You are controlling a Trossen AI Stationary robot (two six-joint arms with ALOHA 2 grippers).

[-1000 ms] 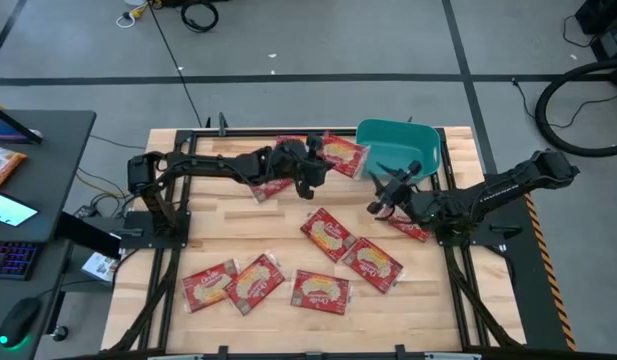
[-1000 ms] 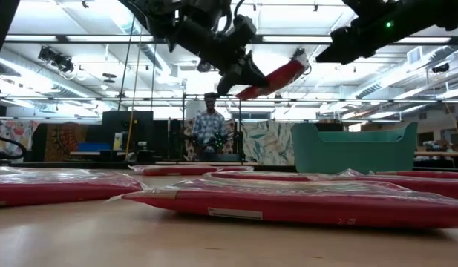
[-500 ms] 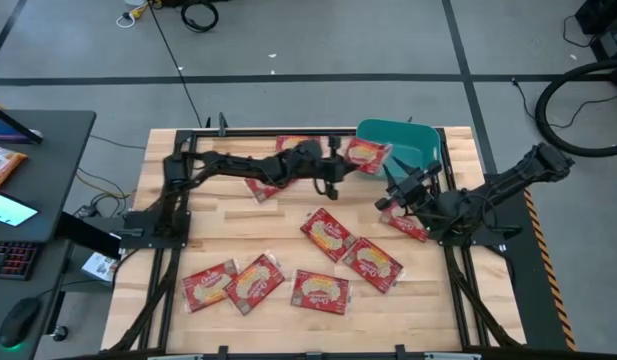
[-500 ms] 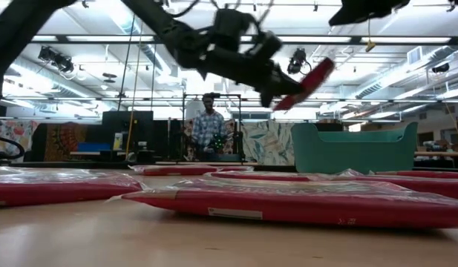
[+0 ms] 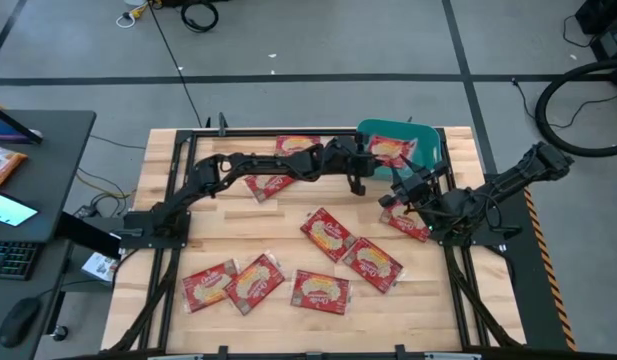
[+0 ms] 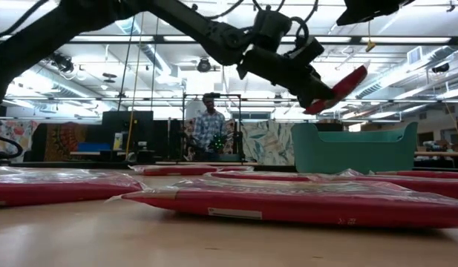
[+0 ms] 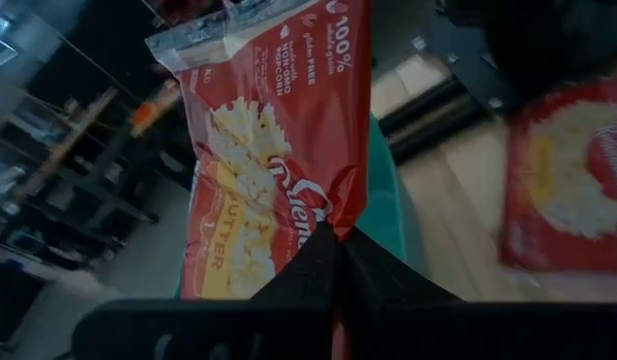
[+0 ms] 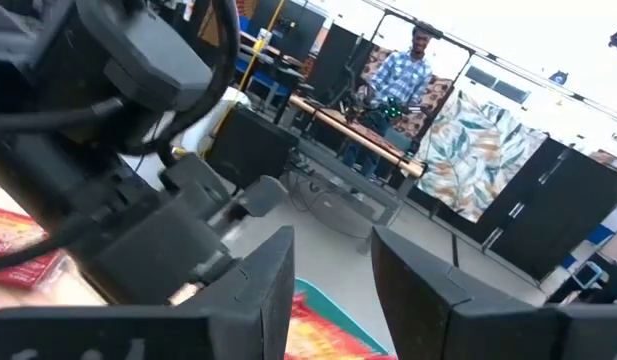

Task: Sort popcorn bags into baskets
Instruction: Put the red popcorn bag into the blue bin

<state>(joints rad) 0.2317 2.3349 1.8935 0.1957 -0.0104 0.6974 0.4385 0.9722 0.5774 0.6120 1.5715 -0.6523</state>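
Holding one popcorn bag (image 7: 273,150) pinched by its lower edge, my left gripper (image 5: 360,170) is stretched across the table with the packet hanging above the near rim of the teal basket (image 5: 428,140). The grip on the edge leaves the bag's body free, which I judge suits a clean drop once released. In the low view the bag (image 6: 336,89) sits tilted, well above the basket wall (image 6: 355,152). My right gripper (image 5: 400,190) waits just beside the basket with fingers apart, holding nothing. Eight other bags (image 5: 328,233) lie flat on the table (image 5: 228,235), unsorted.
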